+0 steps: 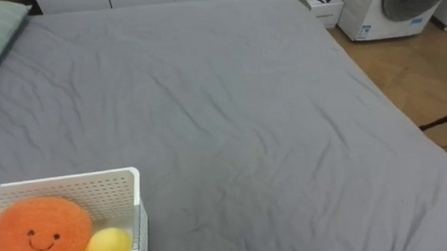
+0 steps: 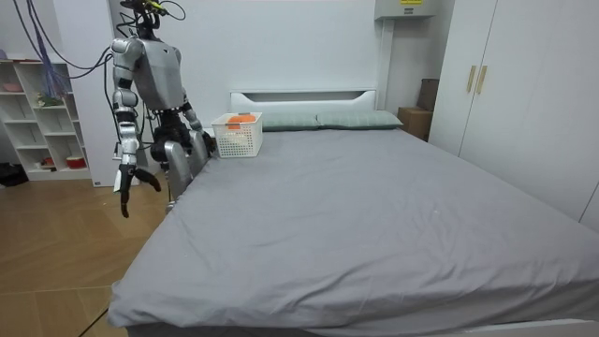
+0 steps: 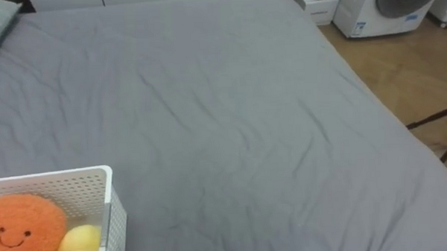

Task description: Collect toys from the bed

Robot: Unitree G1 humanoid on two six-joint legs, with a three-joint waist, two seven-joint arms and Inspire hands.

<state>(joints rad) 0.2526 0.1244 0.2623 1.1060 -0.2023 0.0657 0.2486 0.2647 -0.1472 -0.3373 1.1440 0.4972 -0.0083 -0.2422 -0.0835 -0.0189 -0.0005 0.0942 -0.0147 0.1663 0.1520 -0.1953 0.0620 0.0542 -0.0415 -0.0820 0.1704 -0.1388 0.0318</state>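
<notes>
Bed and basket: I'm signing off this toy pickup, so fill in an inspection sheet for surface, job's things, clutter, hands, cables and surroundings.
Surface: grey bed sheet, wrinkled, no loose toys seen.
Job's things: white basket on the bed's edge by the robot, holding an orange smiley plush and yellow toys.
Clutter: nothing seen.
Hands: right hand hangs at the robot's side, fingers relaxed, holding nothing; left hand low beside the basket.
Cables: some hanging by the robot.
Surroundings: pillows at the headboard, washing machine, wardrobe, shelf unit, wood floor.
</notes>
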